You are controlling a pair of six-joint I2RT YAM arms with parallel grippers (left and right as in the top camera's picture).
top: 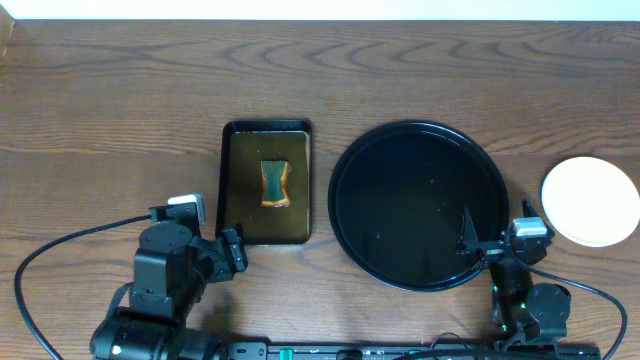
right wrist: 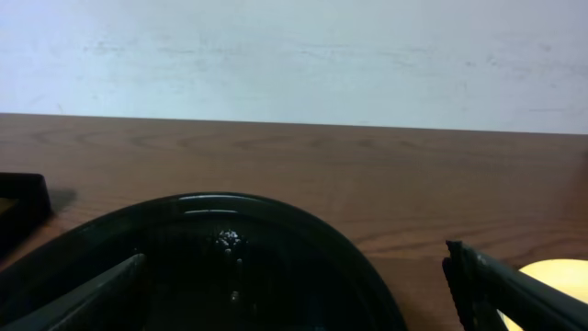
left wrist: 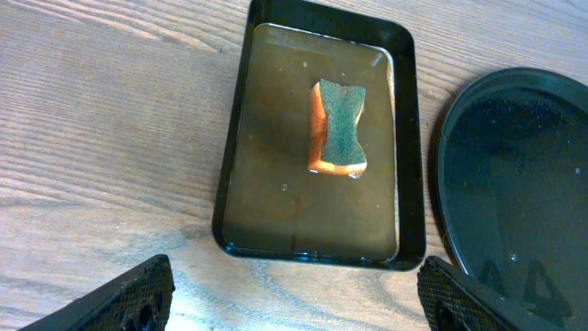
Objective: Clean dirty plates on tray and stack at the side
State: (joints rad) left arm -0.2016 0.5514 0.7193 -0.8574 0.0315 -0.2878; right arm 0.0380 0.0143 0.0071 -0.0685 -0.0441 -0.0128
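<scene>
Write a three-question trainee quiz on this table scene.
1. True or false: a plate lies on the round black tray.
2. Where is the sponge? A) in the rectangular tray B) on a plate C) on the round tray
3. Fill in: the pale plate rests on the table, to the robot's ____ of the round tray.
Key: 1 false; 2 A; 3 right.

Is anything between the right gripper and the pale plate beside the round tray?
Nothing visible. The right gripper, open, hangs over the tray's right rim. The plate lies just to its right on bare table.
</scene>
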